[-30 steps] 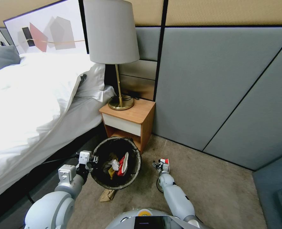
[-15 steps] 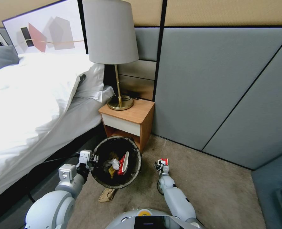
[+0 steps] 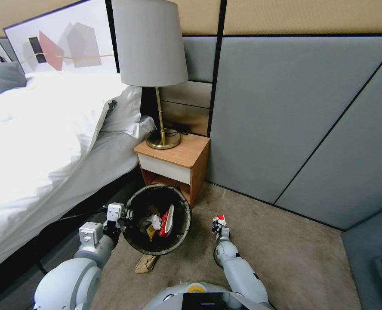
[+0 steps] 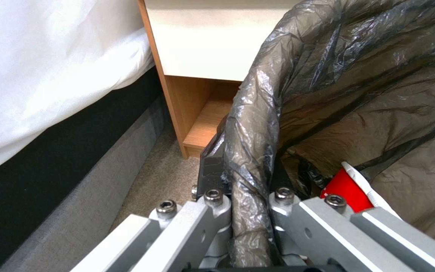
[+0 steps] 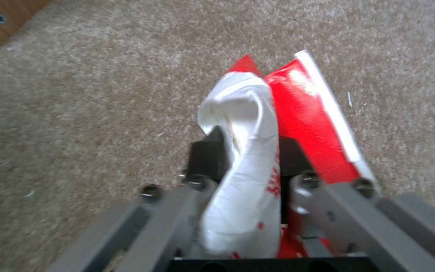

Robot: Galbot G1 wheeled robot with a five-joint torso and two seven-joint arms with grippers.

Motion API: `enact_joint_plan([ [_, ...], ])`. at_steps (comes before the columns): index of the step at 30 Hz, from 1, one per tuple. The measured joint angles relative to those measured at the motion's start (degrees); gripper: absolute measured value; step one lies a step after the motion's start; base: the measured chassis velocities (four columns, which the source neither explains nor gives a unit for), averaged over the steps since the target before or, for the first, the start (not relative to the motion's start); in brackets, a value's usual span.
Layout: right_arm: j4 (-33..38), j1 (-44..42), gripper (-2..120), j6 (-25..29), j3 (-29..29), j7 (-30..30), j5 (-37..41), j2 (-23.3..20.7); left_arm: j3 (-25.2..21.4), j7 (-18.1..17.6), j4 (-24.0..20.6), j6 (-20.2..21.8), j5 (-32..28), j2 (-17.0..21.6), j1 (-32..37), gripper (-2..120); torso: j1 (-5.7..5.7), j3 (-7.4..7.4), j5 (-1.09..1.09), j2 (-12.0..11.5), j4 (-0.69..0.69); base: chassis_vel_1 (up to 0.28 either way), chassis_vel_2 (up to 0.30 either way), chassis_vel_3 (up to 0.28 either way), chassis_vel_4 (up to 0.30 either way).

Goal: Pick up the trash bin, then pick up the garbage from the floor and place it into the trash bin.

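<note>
The left gripper [image 4: 250, 211] has its fingers [image 4: 212, 172] clenched on the liner-covered rim of the trash bin [image 3: 158, 249], 1 finger outside the wall and the other inside, holding the bin at its left edge in front of the bedside nightstand [image 3: 174, 162]. Inside the bin, against the dark liner bag [image 4: 358, 90], lie a red-and-white wrapper [image 3: 167, 221], a crumpled white tissue [image 3: 155, 221] and a yellow scrap [image 3: 150, 233]. To the bin's right, the right gripper [image 3: 219, 224] is low over the floor [image 3: 294, 254], its fingers [image 5: 205, 155] pinched on a second piece of garbage [image 5: 258, 151], a red-and-white wrapper that stands up between them with its red flap leaning to one side; whether the wrapper's lower end touches the carpet cannot be told. This wrapper is just beside the bin, not yet over its opening. A brown crumpled paper [image 3: 145, 263] lies on the carpet just beside the near side of the bin. A brass lamp [image 3: 156, 77] with a grey shade stands on the nightstand, and a bed [image 3: 40, 142] with white linen fills the robot's left side, with grey wall panels [image 3: 294, 116] behind.
</note>
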Motion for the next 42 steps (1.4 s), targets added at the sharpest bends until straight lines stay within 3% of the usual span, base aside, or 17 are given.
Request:
enact_joint_plan([
  [5, 5.58, -1.27, 2, -0.61, 0.09, 0.0, -0.06, -1.24, 0.1, 0.0, 0.0, -0.01, 0.0, -0.19, 0.03, 1, 0.0, 0.0, -0.01, 0.0, -0.01, 0.0, 0.0, 0.0, 0.0],
  [11, 14.25, -3.15, 2, -2.11, 0.64, -0.02, -0.36, -2.53, 0.22, 0.0, 0.05, -0.01, -0.01, -0.22, -0.04, 1, 0.0, 0.0, -0.02, 0.0, 0.0, 0.0, 0.0, 0.0, 0.0],
  [14, 26.72, -5.96, 2, -6.02, 2.4, -1.15, 0.33, -3.58, 0.23, 0.01, 0.26, -0.01, -0.11, -0.21, -0.07, 1, 0.01, -0.01, -0.02, 0.0, -0.01, 0.0, 0.0, 0.0, 0.0],
  [17, 30.69, -6.56, 2, -6.75, 3.05, -1.9, -0.35, -3.71, 0.23, 0.01, 0.27, -0.01, -0.16, -0.17, -0.07, 1, 0.0, -0.01, -0.02, 0.0, -0.01, 0.0, 0.0, 0.0, 0.0],
  [19, 38.35, -7.41, 2, -8.54, 3.83, -3.95, -1.5, -3.98, 0.24, 0.01, 0.28, -0.01, -0.3, -0.06, -0.09, 1, 0.0, -0.01, -0.02, 0.0, -0.01, 0.0, 0.0, 0.0, 0.0],
  [23, 45.05, -8.09, 2, -11.6, 3.98, -6.18, -1.42, -4.16, 0.22, 0.0, 0.33, -0.01, -0.46, 0.04, -0.05, 1, 0.0, -0.01, -0.03, 0.0, 0.0, 0.0, 0.0, 0.0, 0.0],
  [29, 62.51, -8.97, 2, -19.33, 0.24, -9.38, 6.94, -6.79, 0.13, 0.01, 0.7, -0.01, -0.8, 0.13, 0.04, 1, 0.0, -0.02, -0.04, 0.0, -0.01, 0.0, 0.0, 0.0, 0.0],
  [35, 70.86, -7.09, 2, -22.36, -2.8, -11.48, 13.99, -8.13, 0.14, 0.01, 0.89, 0.01, -0.9, 0.22, -0.05, 1, 0.0, -0.02, -0.03, 0.0, 0.0, 0.0, 0.0, 0.0, 0.0],
  [42, 74.23, -5.76, 2, -22.64, -6.76, -15.45, 16.61, -8.89, 0.49, 0.01, 1.21, 0.09, -0.89, 0.25, -0.41, 1, 0.0, -0.01, -0.03, 0.0, -0.01, 0.0, 0.0, 0.0, 0.0],
])
